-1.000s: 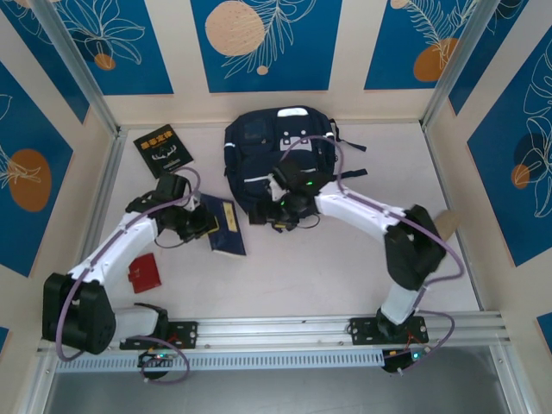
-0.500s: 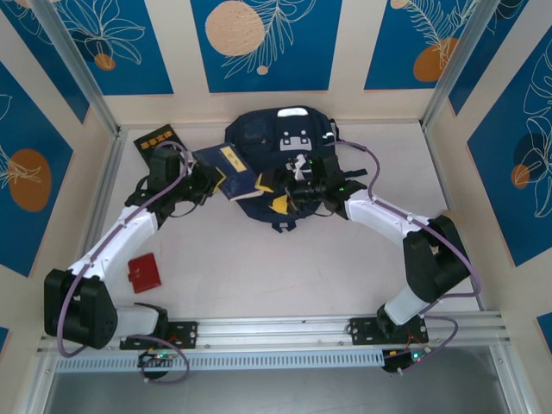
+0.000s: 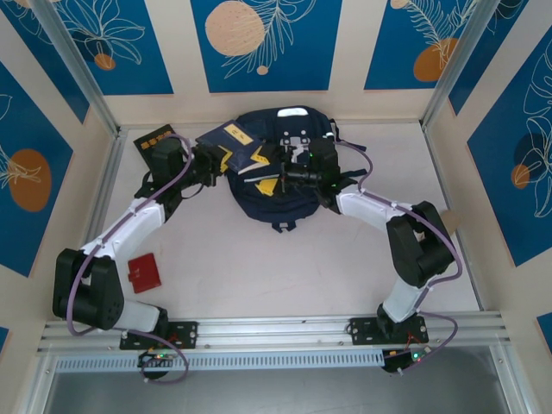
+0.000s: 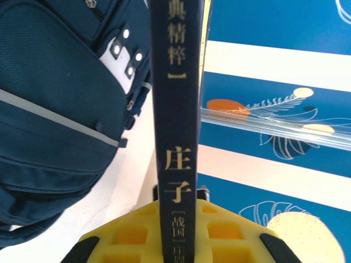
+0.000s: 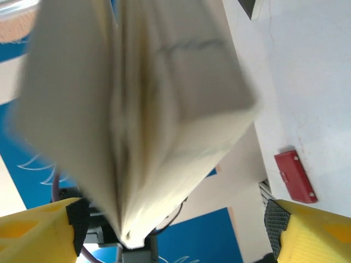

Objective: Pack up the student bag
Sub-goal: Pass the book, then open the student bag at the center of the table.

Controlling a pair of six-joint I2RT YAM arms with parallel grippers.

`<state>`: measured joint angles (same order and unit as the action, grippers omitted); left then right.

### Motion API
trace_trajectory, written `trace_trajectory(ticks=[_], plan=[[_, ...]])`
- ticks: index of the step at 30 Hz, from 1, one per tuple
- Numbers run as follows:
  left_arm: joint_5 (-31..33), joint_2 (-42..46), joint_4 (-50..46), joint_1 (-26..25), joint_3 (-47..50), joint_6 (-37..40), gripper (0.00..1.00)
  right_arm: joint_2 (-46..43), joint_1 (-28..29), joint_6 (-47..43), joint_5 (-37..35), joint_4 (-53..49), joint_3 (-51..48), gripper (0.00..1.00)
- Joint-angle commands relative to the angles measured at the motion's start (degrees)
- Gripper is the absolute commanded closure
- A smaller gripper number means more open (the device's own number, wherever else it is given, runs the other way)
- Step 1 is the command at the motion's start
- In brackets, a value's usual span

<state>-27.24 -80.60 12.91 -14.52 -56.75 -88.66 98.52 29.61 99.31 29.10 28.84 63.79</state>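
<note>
Found large dark navy fabric backpack [image 3: 276, 203] lying at far centre of white table [image 3: 302, 259]. Observed left gripper [image 3: 210, 166] pinching slim navy book with gold spine lettering [image 4: 175, 109] beside backpack's left edge. Noted right gripper [image 3: 291, 175] spread wide over backpack, pale fanned pages [image 5: 142, 109] between its fingers. Recorded small red rectangular case [image 3: 143, 272] beside left arm.

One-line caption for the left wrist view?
Left gripper shut on a navy book, spine toward the camera, beside the student bag.
</note>
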Motion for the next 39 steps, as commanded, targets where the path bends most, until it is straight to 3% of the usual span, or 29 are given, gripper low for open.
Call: trace_trajectory(ticks=[1,10,12,14,15,17,20,25,29,39], plan=[[-2.0,-0.5,6.6,-0.4,-2.0,-4.0,1.00,1.5,0.3,6.5,-2.7,6.3,2.6,0.22],[-3.7,0.3,3.1,-0.6,-3.1,0.6,0.99,2.0,-0.1,8.1,-3.3,9.2,3.0,0.68],[-4.1,0.7,1.3,-0.6,-3.1,2.3,0.86,1.2,-0.6,6.7,-3.3,8.5,2.4,0.76],[-4.7,1.1,-1.3,-0.6,-3.1,4.5,0.64,-0.1,-1.2,4.0,-3.1,6.0,2.1,0.82],[-5.0,1.2,-2.9,-0.6,-3.3,6.8,0.50,-1.1,-1.8,1.7,-2.9,3.7,2.0,0.84],[-6.0,1.1,-10.2,-0.6,-5.6,14.0,0.32,-3.5,-3.2,-4.1,-2.5,-2.3,2.0,0.85],[-6.1,0.5,-20.2,-0.7,-8.8,23.8,0.23,-8.5,-5.7,-13.8,-4.2,-12.9,0.9,0.86],[-1.9,-1.5,-33.8,-2.4,-13.6,37.1,0.17,-15.9,-9.9,-29.9,-9.4,-33.3,1.0,0.85],[3.7,-6.5,-44.1,-8.1,-21.4,52.4,0.16,-20.0,-13.0,-38.8,-13.9,-45.4,0.6,0.85],[10.2,-26.7,-59.2,-17.7,-42.4,80.4,0.22,-31.3,-21.3,-47.4,-18.8,-55.2,-7.9,0.85]])
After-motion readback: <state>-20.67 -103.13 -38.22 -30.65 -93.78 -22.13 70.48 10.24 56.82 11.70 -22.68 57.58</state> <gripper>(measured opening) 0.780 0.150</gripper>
